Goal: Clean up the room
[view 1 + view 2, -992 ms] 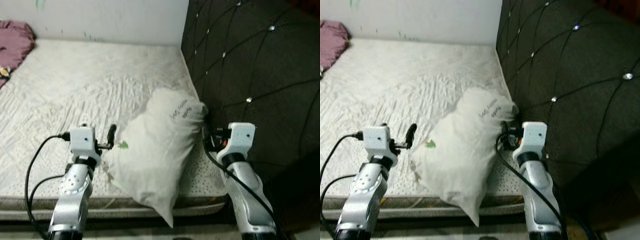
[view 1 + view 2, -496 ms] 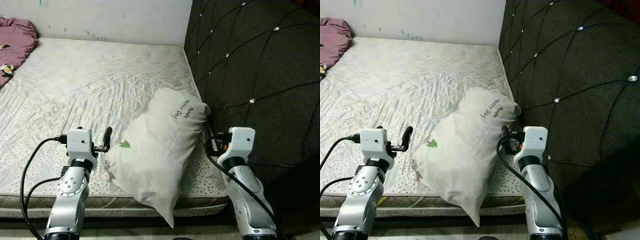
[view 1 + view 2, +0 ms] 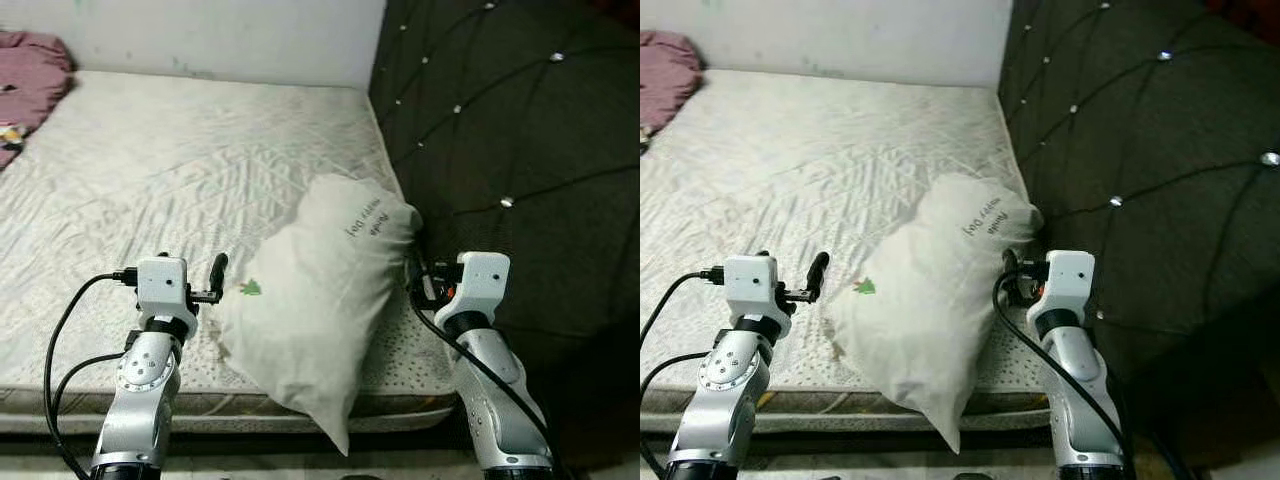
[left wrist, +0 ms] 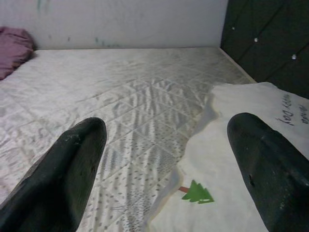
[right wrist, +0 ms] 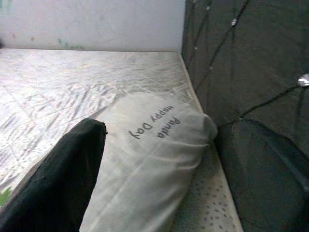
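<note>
Lying on the near corner of the white quilted mattress (image 3: 150,180), the soft white pillow with a small green tree on it (image 3: 320,300) hangs a bit over the edge, beside the dark tufted headboard (image 3: 500,130). The left end effector (image 4: 164,159) is wide open at the pillow's left side, holding nothing. The right end effector (image 5: 159,159) is wide open at its right side, empty too. A purple blanket (image 3: 30,70) sits far away.
</note>
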Tool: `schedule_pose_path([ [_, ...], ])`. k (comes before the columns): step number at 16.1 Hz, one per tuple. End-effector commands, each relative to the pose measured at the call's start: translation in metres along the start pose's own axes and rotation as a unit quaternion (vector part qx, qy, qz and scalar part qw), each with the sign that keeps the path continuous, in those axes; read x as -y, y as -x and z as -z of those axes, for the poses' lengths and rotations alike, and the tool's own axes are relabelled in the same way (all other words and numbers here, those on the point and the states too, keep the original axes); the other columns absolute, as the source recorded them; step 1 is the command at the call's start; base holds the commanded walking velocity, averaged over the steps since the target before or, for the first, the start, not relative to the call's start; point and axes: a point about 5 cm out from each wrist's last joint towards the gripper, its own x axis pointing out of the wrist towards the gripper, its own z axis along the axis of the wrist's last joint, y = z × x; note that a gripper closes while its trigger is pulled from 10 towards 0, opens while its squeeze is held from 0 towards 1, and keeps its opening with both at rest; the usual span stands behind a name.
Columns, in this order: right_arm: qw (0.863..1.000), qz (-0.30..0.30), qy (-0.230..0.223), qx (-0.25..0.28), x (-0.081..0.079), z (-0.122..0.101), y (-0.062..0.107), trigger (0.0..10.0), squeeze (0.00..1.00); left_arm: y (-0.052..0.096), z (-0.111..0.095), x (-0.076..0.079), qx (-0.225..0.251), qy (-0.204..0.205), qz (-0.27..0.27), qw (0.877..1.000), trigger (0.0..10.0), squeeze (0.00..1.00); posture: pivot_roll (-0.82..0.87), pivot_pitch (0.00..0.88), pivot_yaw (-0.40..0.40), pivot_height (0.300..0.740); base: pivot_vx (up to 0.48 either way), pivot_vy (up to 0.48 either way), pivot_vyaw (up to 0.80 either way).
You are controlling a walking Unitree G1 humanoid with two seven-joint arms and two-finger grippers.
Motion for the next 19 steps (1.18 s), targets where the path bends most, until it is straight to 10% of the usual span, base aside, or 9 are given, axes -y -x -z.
schedule_pose_path([
  [1, 1.0, -0.002, -0.002, 0.004, 0.0, -0.004, -0.002, 10.0, 0.0, -0.003, -0.001, 0.002, -0.003, -0.006, 0.003, 1.0, 10.0, 0.0, -0.02, 0.008, -0.064, 0.74, 0.0, 0.0, 0.0],
  [19, 0.998, -0.061, -0.007, -0.008, -0.013, -0.004, -0.001, 10.0, 0.0, 0.002, -0.01, -0.006, 0.012, 0.007, 0.067, 0.998, 10.0, 0.0, -0.02, 0.039, -0.092, 0.661, 0.0, 0.0, 0.0],
])
